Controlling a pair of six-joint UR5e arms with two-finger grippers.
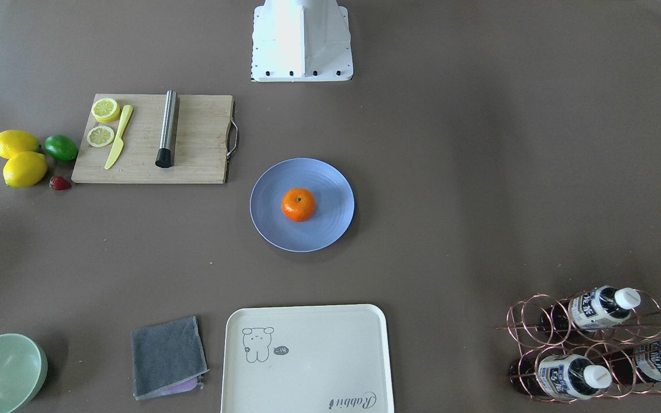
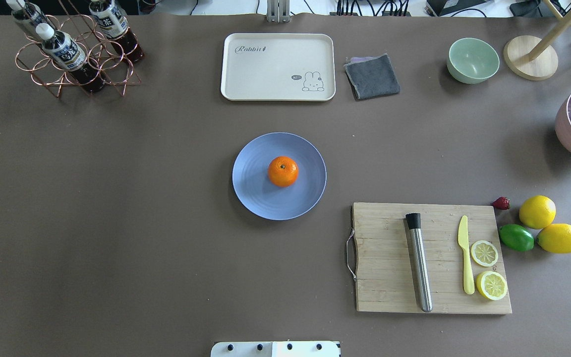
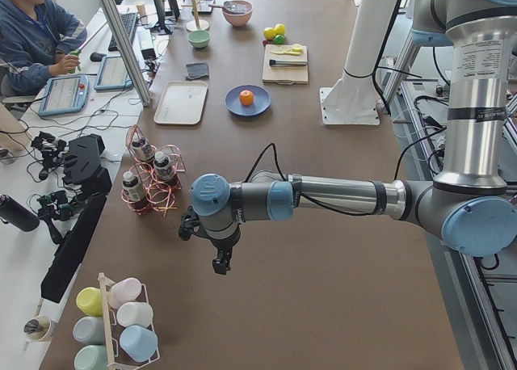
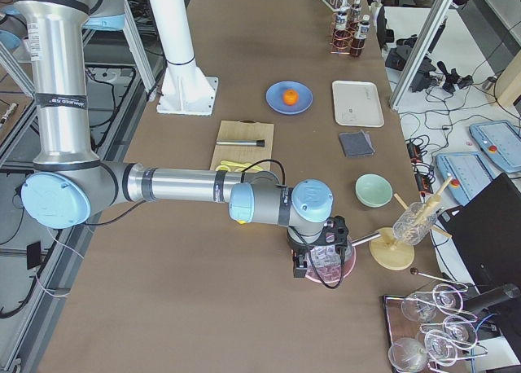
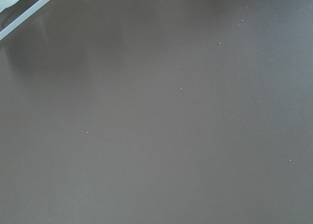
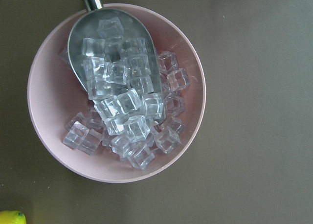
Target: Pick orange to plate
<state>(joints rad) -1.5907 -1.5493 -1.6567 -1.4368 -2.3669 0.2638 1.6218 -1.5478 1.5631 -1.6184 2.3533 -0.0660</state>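
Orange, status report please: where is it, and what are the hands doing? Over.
Left hand and right hand both far off; open or shut, cannot tell. Orange sits in the middle of the plate. Nothing else on it.

A wooden cutting board (image 2: 384, 258) carries a steel rod (image 2: 420, 267), a yellow knife (image 2: 465, 255) and 2 lemon slices (image 2: 484, 253).

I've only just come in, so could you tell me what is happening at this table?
Nothing is being handled right now. The orange sits in the middle of the blue plate. The left gripper hangs near the bottle rack, and the right gripper over the pink bowl of ice cubes.
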